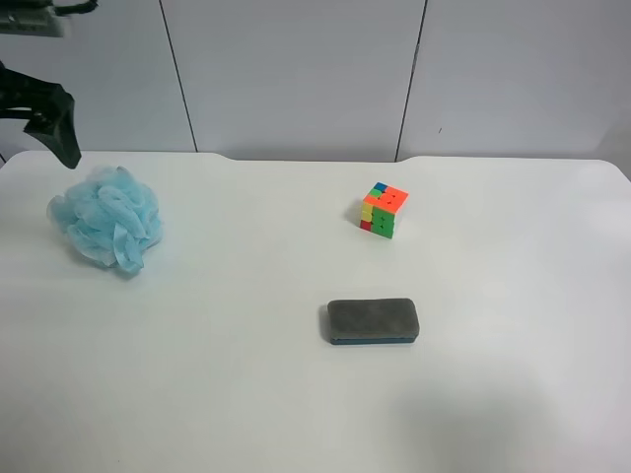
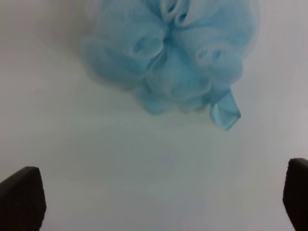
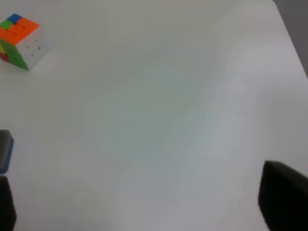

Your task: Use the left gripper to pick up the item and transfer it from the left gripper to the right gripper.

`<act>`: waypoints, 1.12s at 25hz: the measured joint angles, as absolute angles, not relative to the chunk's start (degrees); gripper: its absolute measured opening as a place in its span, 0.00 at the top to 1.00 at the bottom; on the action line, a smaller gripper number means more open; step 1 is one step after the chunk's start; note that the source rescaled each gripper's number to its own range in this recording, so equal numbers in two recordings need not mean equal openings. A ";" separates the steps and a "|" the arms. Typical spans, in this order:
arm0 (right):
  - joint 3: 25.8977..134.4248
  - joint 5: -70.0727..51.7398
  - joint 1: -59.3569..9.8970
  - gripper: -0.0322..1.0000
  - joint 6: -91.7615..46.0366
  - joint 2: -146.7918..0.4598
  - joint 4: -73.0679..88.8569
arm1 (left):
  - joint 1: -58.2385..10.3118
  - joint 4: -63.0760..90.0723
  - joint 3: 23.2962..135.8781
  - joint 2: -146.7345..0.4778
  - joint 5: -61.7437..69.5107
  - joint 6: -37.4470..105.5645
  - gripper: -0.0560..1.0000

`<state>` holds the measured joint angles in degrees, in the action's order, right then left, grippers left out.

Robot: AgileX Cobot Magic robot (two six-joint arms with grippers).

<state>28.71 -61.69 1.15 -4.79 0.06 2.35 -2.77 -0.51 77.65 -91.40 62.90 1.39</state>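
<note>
Hovering near the blue loofah (image 1: 106, 217) on the white tabletop (image 1: 296, 414), the left claw (image 2: 159, 197) stood wide apart and empty; the right claw (image 3: 144, 199) was likewise spread, holding nothing.

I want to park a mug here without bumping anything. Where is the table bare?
Barest: the wide strip of table along the high view's bottom, below loofah and eraser. Also free: between loofah and cube, and past cube and eraser to the view's right. Tightest: the loofah's corner, where the open left pincer hovers.
</note>
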 joint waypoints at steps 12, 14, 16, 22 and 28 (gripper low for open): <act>28.71 -61.69 1.15 0.00 -4.79 0.06 2.35 | -4.08 0.00 88.29 -107.19 63.50 0.52 0.00; 28.71 -61.69 1.15 0.00 -4.79 0.06 2.35 | -4.08 0.00 88.41 -108.30 62.27 0.52 0.00; 28.71 -61.69 1.15 0.00 -4.79 0.06 2.35 | -4.08 0.00 88.46 -109.36 61.68 0.52 0.00; 28.71 -61.69 1.15 0.00 -4.79 0.06 2.35 | -4.08 0.00 88.46 -113.24 59.46 0.52 0.00; 28.71 -61.69 1.15 0.00 -4.79 0.06 2.35 | -4.08 -0.51 88.46 -116.59 56.84 0.75 0.00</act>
<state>28.71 -61.69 1.15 -4.79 0.06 2.35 -4.08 -0.51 88.46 -116.59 56.84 0.75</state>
